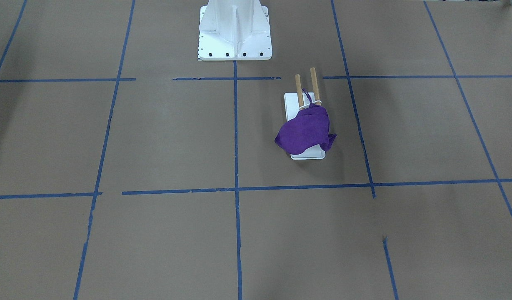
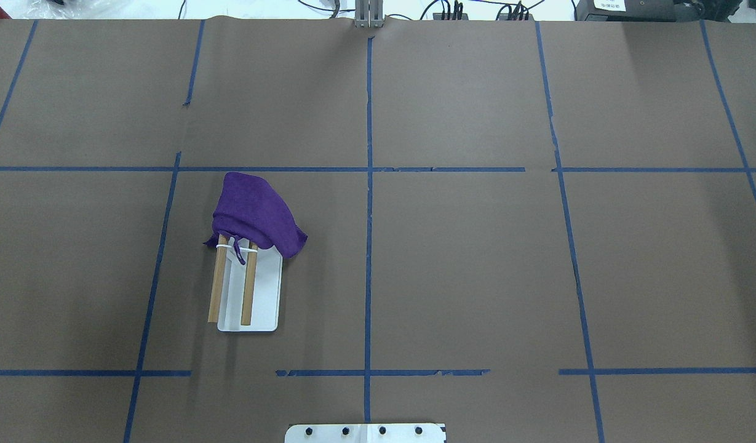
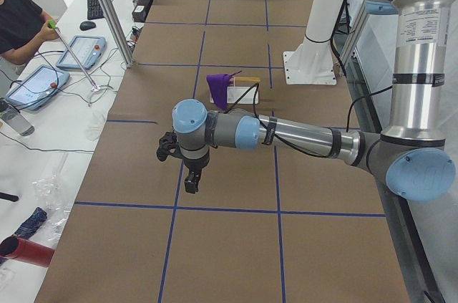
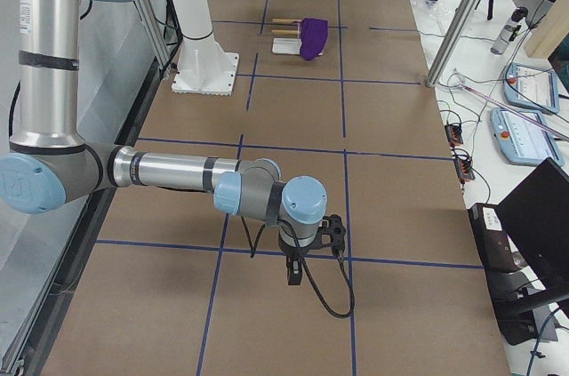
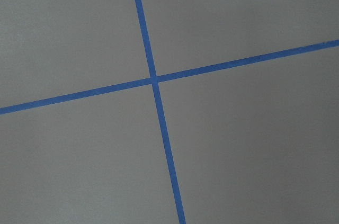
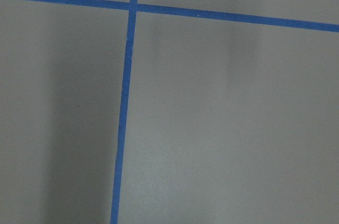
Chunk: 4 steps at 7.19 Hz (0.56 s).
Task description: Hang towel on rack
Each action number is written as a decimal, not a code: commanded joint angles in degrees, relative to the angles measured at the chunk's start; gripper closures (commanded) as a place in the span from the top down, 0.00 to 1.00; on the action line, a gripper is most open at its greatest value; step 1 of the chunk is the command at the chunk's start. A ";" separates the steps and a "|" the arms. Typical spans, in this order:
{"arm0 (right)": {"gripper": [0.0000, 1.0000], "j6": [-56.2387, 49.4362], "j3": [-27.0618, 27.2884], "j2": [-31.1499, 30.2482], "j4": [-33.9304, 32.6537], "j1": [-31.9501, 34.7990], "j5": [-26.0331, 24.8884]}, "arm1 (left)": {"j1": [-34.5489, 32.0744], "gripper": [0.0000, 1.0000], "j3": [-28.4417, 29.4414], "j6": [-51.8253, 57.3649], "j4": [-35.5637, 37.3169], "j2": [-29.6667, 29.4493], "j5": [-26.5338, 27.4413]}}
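The purple towel (image 1: 305, 131) lies draped over one end of the rack (image 1: 292, 100), covering the ends of its two wooden rods (image 1: 315, 83). From overhead, the towel (image 2: 254, 212) sits on the rack's (image 2: 264, 295) far end, on the robot's left side. My left gripper (image 3: 192, 180) hangs over the table far from the rack, and I cannot tell if it is open or shut. My right gripper (image 4: 295, 271) hangs near the other table end, and I cannot tell its state. Both wrist views show only brown paper and blue tape.
The white bolted robot pedestal (image 1: 235, 37) stands behind the rack. Blue tape lines (image 2: 368, 246) grid the brown table. An operator (image 3: 18, 20), control tablets (image 3: 36, 84) and a metal post (image 3: 107, 13) are beside the table on the left end.
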 commanded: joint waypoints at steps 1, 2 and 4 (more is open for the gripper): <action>1.00 0.00 0.01 -0.07 -0.09 0.00 0.00 | 0.09 1.00 0.98 0.18 -3.70 -0.30 0.33; 1.00 0.00 0.01 -0.07 0.00 0.00 0.00 | 0.96 1.00 1.60 0.18 -4.50 -0.47 0.42; 1.00 -0.26 0.01 -0.07 0.00 0.00 0.00 | 0.97 1.00 1.51 0.35 -4.07 -0.56 0.51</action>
